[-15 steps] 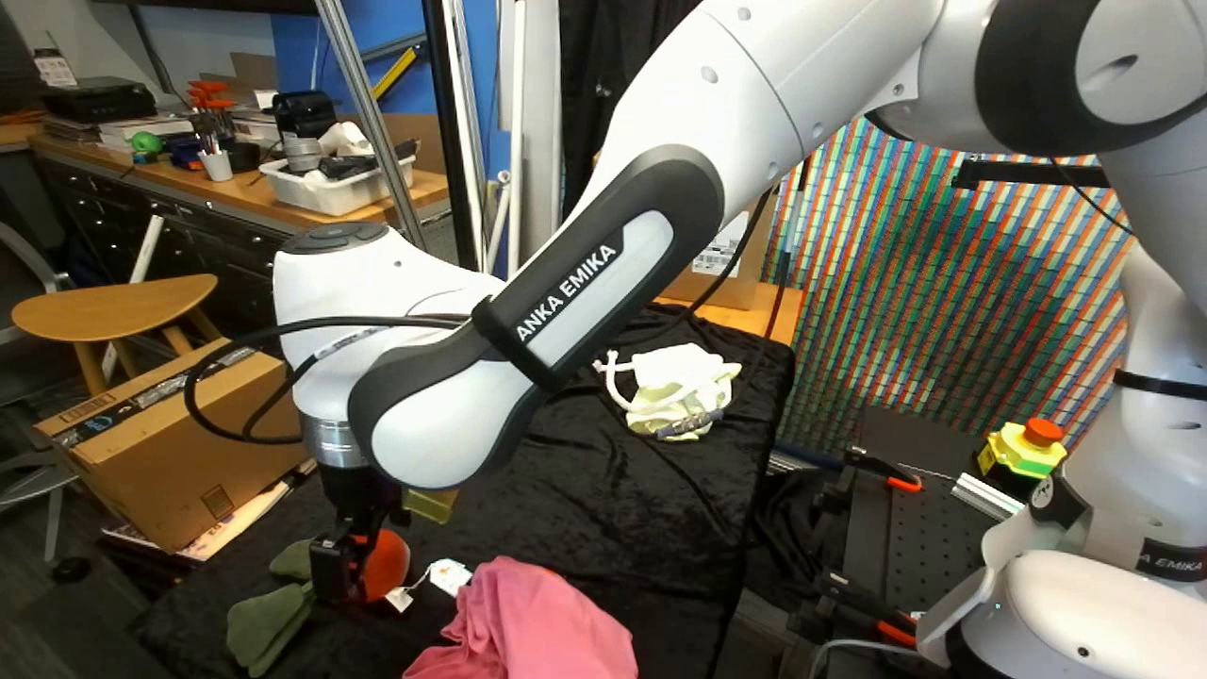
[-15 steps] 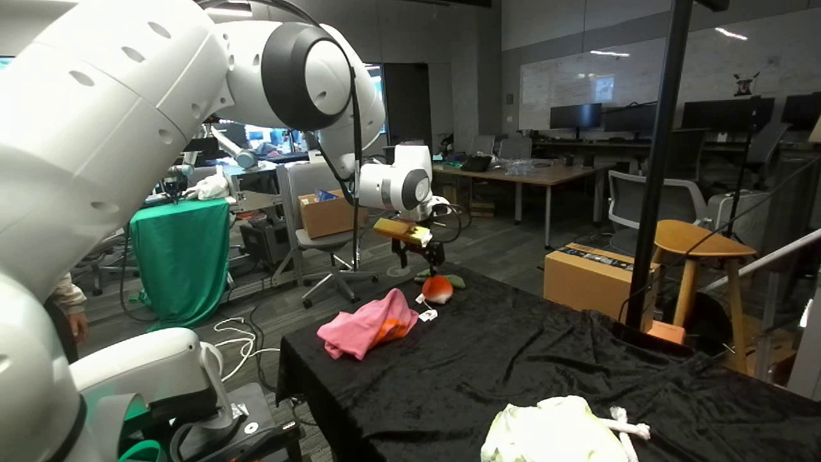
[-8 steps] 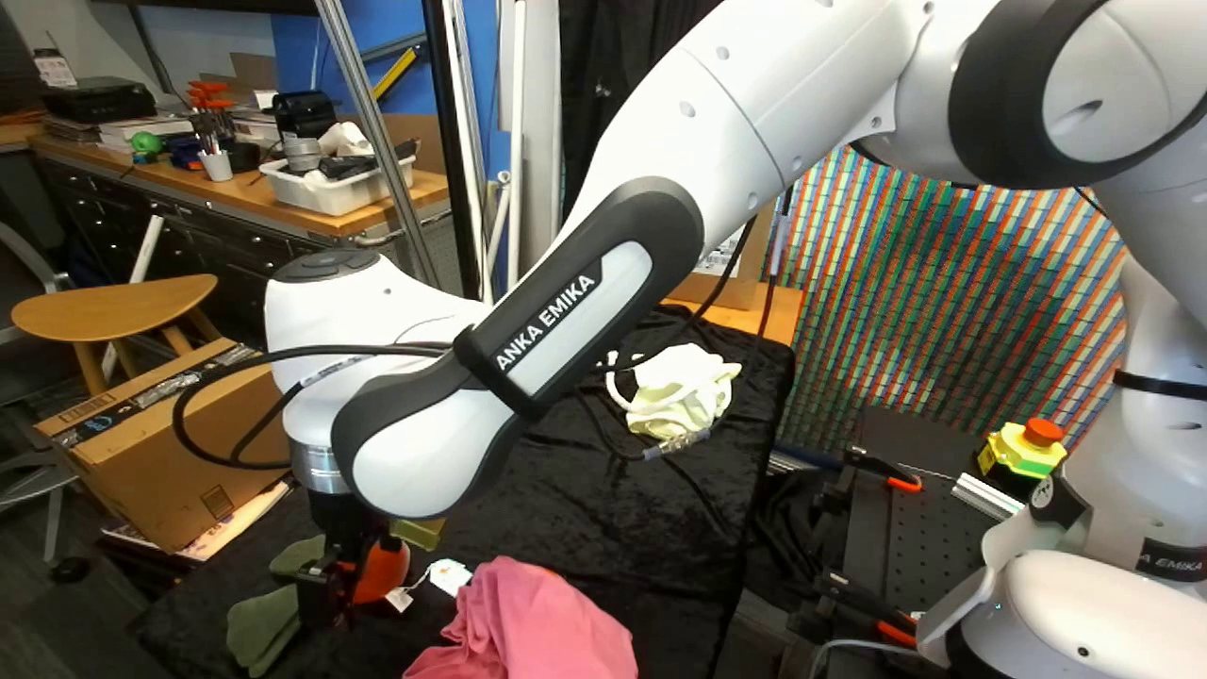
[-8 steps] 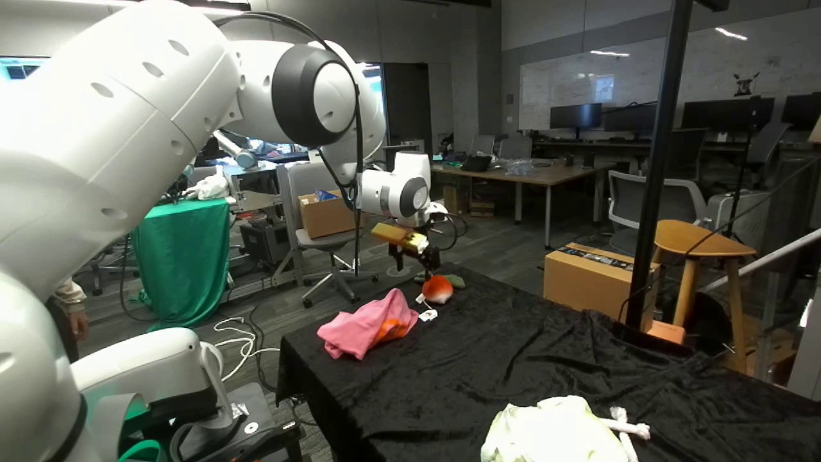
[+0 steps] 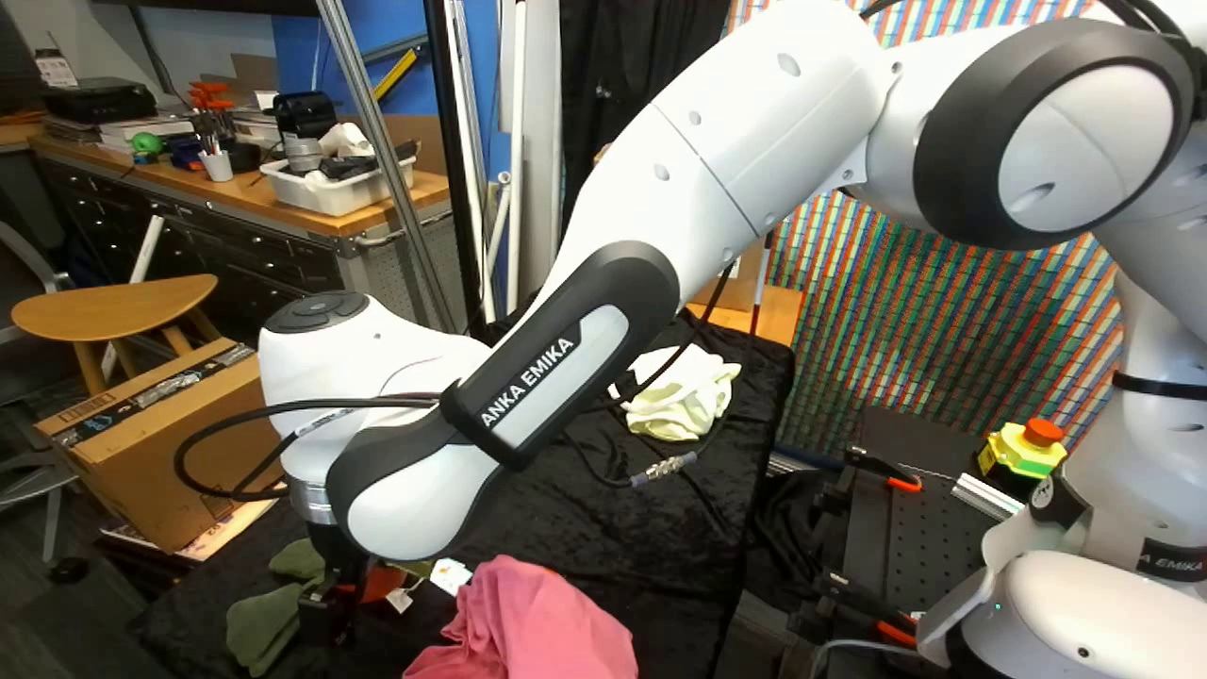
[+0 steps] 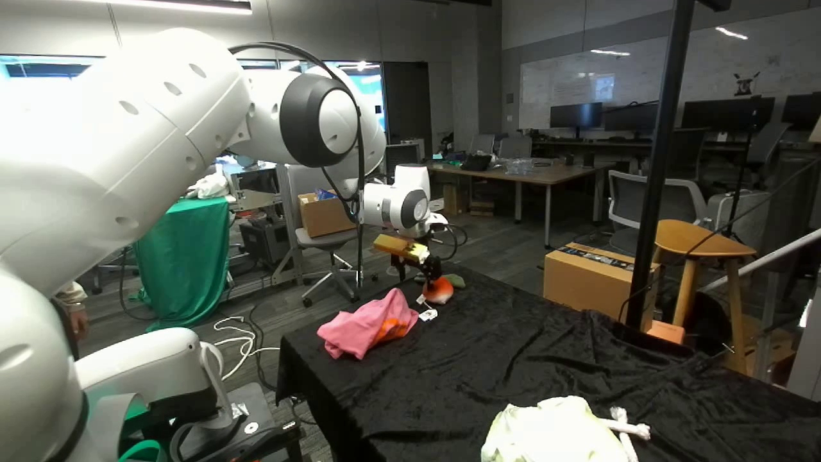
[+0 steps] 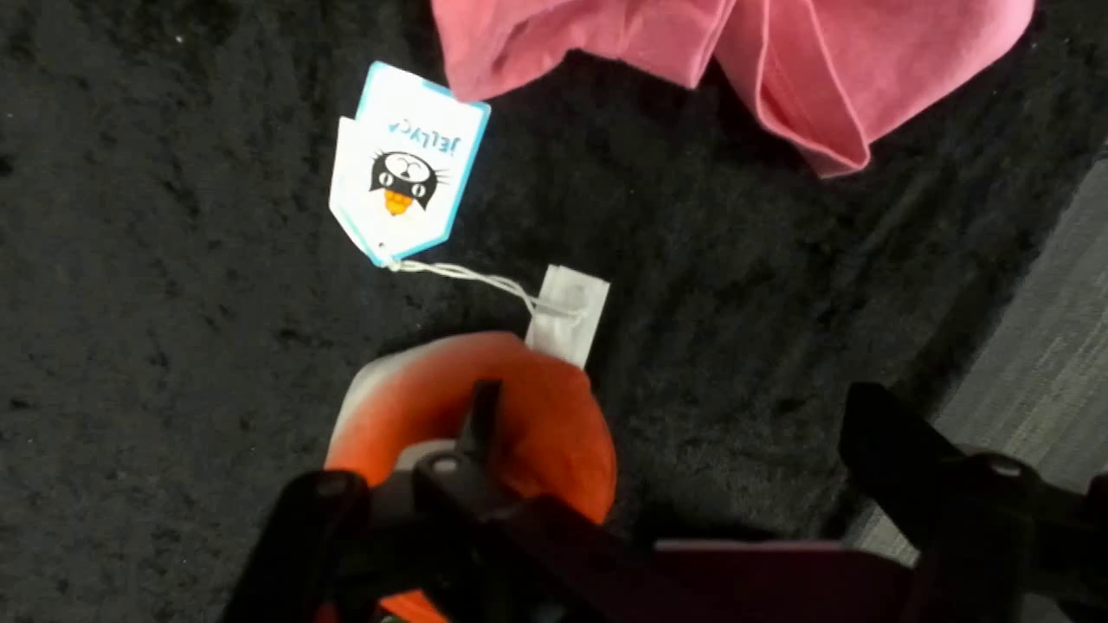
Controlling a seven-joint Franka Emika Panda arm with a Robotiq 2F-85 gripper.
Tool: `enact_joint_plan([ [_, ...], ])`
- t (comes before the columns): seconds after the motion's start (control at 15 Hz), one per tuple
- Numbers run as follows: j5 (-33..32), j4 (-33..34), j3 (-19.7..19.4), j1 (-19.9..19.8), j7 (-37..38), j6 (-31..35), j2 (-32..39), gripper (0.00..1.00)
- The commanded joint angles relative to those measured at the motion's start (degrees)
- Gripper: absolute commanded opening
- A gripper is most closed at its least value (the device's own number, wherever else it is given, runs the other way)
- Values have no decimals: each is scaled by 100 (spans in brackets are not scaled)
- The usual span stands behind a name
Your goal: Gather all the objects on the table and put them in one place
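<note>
Two fingers (image 7: pixel 481 424) apart, one in front of a red plush ball (image 7: pixel 554 415)

The gripper (image 7: pixel 673 407) is low over one end of the black-covered table (image 6: pixel 513 359), its jaws spread wide. In the wrist view one finger covers part of the ball, while its partner stands well away, over dark fabric near the table's edge. Whether the nearer one touches the ball I cannot tell. The ball rests on the table, its green leaves (image 5: pixel 264 622) lying beside the gripper in an exterior view. A white label (image 7: pixel 563 333) sticks out from the ball, and a string (image 7: pixel 472 274) runs from it to a paper tag (image 7: pixel 407 186) printed with a small face.

The pink cloth (image 5: pixel 533 618) lies crumpled just beside the tag; whether its fold overlaps the tag's edge I cannot tell.

Well apart from both, elsewhere on the table, sits a cream-white plush pile (image 6: pixel 551 433), with a knotted end of white rope (image 6: pixel 632 429) poking out beside it. How many pieces make up the pile is hard to tell.

A yellow block (image 6: pixel 397 246) shows just above the fingers. Beyond the table's side stand a cardboard box (image 6: pixel 587 285) and a wooden stool (image 6: pixel 696 237).
</note>
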Motion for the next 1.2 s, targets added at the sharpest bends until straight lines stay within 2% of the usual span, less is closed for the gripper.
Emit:
enact_joint_plan([
  [0.0,-74,340,-227,188,235,7,145,100],
  [0.73,-517,688,-923,600,1084,-44,312,100],
  [1.13,-579,961,-1143,689,1568,-155,571,100],
])
